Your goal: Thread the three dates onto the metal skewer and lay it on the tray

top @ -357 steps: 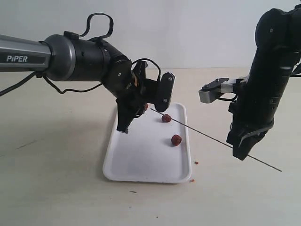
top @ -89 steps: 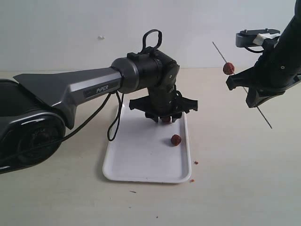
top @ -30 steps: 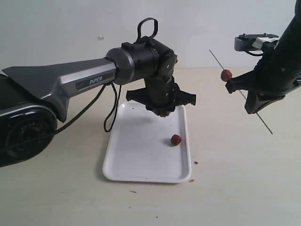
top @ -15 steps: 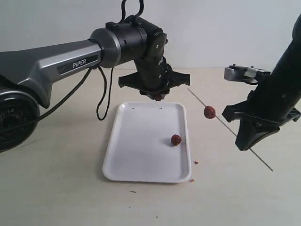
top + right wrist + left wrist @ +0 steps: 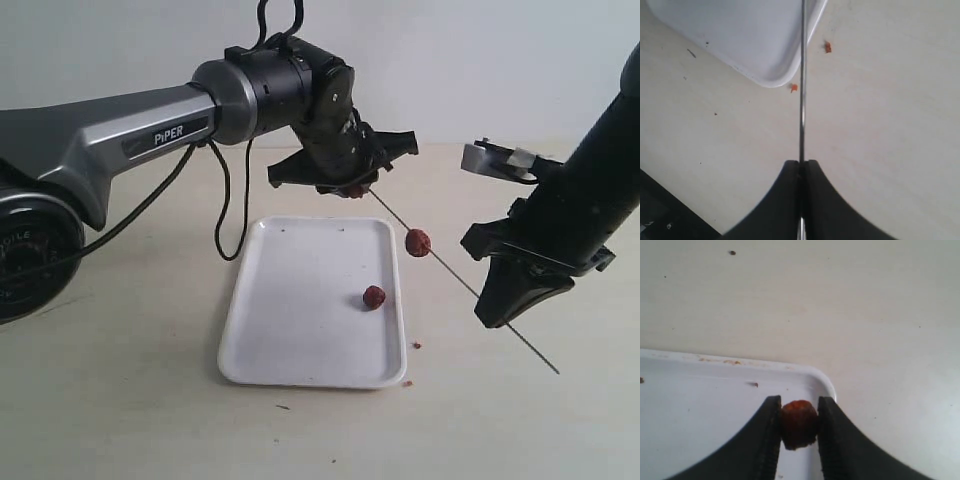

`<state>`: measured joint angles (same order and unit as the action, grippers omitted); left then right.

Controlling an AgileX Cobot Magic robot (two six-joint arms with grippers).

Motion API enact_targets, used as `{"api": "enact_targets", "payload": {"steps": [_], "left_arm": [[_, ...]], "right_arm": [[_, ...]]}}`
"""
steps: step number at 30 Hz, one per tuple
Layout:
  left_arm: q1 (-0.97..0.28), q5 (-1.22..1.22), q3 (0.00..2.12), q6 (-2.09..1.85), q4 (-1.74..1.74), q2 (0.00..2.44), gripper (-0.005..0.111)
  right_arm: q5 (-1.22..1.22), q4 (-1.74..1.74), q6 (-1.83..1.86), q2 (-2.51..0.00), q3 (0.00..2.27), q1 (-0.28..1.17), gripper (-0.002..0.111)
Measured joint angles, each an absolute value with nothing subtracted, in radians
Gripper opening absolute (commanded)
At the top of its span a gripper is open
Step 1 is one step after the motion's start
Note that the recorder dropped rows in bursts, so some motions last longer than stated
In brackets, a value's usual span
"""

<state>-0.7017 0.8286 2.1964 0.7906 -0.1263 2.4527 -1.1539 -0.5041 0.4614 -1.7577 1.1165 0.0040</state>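
Observation:
My left gripper (image 5: 350,188) is shut on one date (image 5: 798,423), held above the far right corner of the white tray (image 5: 290,340). My right gripper (image 5: 497,312) is shut on the metal skewer (image 5: 455,276), which slants up and left toward the left gripper. A second date (image 5: 418,242) sits threaded on the skewer, just off the tray's right rim. The skewer's tip ends close beside the held date; whether it touches is hidden. The third date (image 5: 374,296) lies on the tray near its right edge. In the right wrist view the skewer (image 5: 802,95) runs straight out from the shut jaws over a tray corner (image 5: 771,75).
Tiny reddish crumbs (image 5: 417,345) lie on the beige tabletop by the tray's near right corner, and show as crumbs (image 5: 827,47) in the right wrist view. A dark speck (image 5: 285,407) lies in front of the tray. A pale wall stands behind.
The right gripper has dropped and swung the skewer left, so its tip and threaded date came toward the left gripper. The left gripper rose with its date and tilted toward the skewer.

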Motion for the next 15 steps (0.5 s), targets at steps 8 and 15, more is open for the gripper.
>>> {"api": "enact_targets", "payload": {"steps": [8, 15], "left_arm": [[-0.696, 0.792, 2.196, 0.868, -0.126, 2.453, 0.027], [-0.667, 0.781, 2.196, 0.889, -0.125, 2.453, 0.027]], "right_arm": [[-1.14, -0.506, 0.461, -1.758, 1.117, 0.004, 0.0], [-1.123, -0.508, 0.464, -1.758, 1.117, 0.004, 0.0]]}}
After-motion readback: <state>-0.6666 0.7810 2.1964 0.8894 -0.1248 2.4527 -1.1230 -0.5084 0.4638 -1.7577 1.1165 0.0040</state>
